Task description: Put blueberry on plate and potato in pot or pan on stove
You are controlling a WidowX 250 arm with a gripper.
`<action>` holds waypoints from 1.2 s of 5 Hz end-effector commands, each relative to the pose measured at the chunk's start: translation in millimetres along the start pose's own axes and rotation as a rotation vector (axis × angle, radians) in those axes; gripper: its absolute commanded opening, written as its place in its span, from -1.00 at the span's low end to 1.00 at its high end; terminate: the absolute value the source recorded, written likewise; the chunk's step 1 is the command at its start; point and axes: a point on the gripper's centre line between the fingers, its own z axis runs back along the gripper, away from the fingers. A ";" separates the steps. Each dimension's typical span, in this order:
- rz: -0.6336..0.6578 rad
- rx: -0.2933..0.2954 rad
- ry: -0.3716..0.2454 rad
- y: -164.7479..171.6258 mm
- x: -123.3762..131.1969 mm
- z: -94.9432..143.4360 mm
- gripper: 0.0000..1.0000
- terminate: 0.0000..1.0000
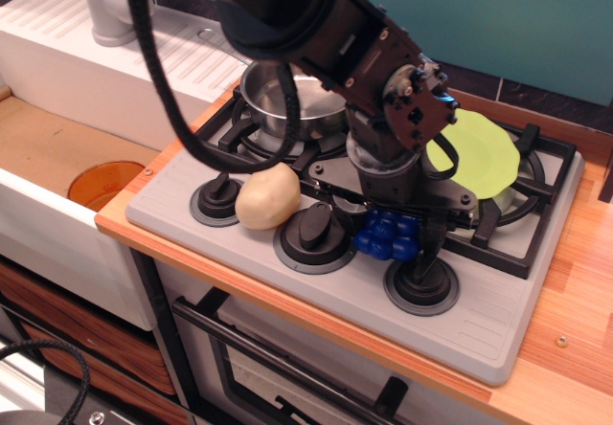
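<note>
On the grey stove [498, 324], the gripper [391, 236] clamps the blueberry [388, 235], ready to carry it to the plate [484, 152] just behind.

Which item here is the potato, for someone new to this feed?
On the grey stove, look along the front row of dark knobs. The potato lies between the leftmost knob and the middle knob: smooth, pale tan and oval, unlike the bumpy blueberry under the gripper.
</note>
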 end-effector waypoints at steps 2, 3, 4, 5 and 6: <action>0.018 0.024 0.107 -13.7 4.1 22.0 -1.00 -1.00; 0.018 0.014 0.152 -15.4 12.8 39.9 -1.00 -1.00; 0.021 0.019 0.191 -18.9 26.2 58.2 -1.00 -1.00; 0.023 0.022 0.211 -21.4 40.0 66.6 -1.00 -1.00; 0.008 0.017 0.250 -18.8 67.2 73.5 -1.00 -1.00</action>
